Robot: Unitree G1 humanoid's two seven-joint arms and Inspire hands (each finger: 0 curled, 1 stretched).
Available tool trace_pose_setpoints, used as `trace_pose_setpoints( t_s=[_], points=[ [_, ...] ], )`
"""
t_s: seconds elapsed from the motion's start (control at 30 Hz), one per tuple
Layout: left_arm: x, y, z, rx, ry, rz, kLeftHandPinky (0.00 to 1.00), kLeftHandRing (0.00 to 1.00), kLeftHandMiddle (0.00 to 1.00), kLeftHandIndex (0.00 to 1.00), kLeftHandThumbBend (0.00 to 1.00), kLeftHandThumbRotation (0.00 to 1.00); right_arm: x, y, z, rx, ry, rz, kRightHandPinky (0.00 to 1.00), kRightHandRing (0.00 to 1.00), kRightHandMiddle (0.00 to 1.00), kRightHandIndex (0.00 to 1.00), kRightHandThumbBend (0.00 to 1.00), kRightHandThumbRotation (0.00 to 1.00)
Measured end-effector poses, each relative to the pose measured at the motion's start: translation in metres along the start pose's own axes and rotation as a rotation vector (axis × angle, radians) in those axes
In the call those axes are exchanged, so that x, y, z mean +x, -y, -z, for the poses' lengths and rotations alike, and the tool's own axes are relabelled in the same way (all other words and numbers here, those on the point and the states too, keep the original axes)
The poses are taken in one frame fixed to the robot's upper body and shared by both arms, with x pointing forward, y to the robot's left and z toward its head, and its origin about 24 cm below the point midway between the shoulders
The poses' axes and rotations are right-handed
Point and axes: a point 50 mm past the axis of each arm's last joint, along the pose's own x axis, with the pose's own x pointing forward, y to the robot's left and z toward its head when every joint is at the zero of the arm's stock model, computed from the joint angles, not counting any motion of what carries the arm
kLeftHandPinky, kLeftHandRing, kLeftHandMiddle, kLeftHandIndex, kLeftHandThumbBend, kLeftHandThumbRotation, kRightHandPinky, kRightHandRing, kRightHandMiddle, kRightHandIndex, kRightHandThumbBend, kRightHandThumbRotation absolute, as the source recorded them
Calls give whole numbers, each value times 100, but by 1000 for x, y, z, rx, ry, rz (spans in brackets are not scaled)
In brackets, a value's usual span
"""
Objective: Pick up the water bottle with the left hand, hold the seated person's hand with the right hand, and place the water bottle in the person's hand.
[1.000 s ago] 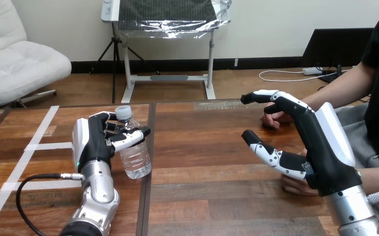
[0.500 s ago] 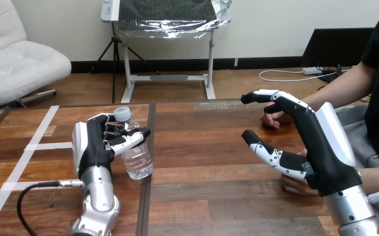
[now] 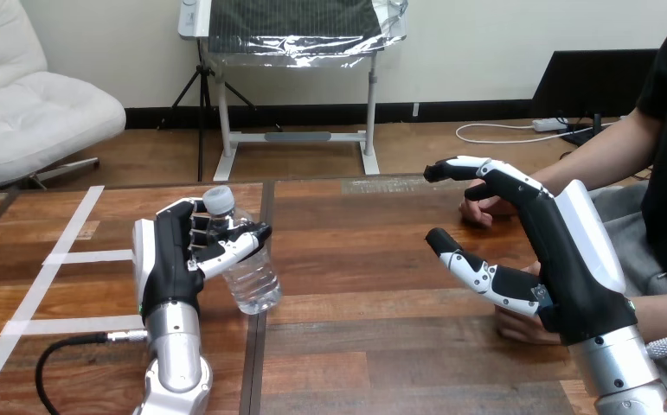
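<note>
left of centre on table (image 3: 355, 259): water bottle (image 3: 245, 264), tilted, clasped by left hand (image 3: 174, 251); right hand (image 3: 563, 259), fingers spread.

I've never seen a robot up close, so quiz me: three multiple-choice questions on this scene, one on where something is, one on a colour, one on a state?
1. Where is the bottle?
A. In the left hand
B. Standing on the floor
C. Inside a box

2. What colour is its cap?
A. Red
B. Pale grey
C. Green

3. How is the right hand?
A. Clenched in a fist
B. Closed round a cup
C. Open, holding nothing

Answers:
1 A: the fingers and thumb curl round the tilted bottle.
2 B: the cap shows pale grey above the fingers.
3 C: its fingers are bent in an open curve, apart from the thumb, with nothing in their grasp.
</note>
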Motion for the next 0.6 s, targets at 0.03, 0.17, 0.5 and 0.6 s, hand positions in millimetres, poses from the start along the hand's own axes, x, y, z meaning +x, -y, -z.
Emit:
trace_pose_setpoints(
  t_s=[0.03, 0.17, 0.5, 0.6],
  points=[
    [-1, 0, 0, -3, 4, 2, 41, 42, 45, 51, 62, 0, 0, 0, 0, 0, 0, 0, 69, 78, 78, 70, 45, 0],
    [-3, 0, -2, -14, 20, 10, 42, 43, 45, 51, 62, 0, 0, 0, 0, 1, 0, 0, 69, 79, 78, 71, 45, 0],
    [-9, -2, -7, -37, 62, 26, 43, 43, 45, 51, 62, 0, 0, 0, 0, 3, -1, -4, 69, 78, 78, 71, 47, 0],
    [-11, -3, -8, -43, 75, 29, 43, 43, 45, 51, 62, 0, 0, 0, 0, 3, -1, -5, 69, 78, 78, 71, 48, 0]
  ],
)
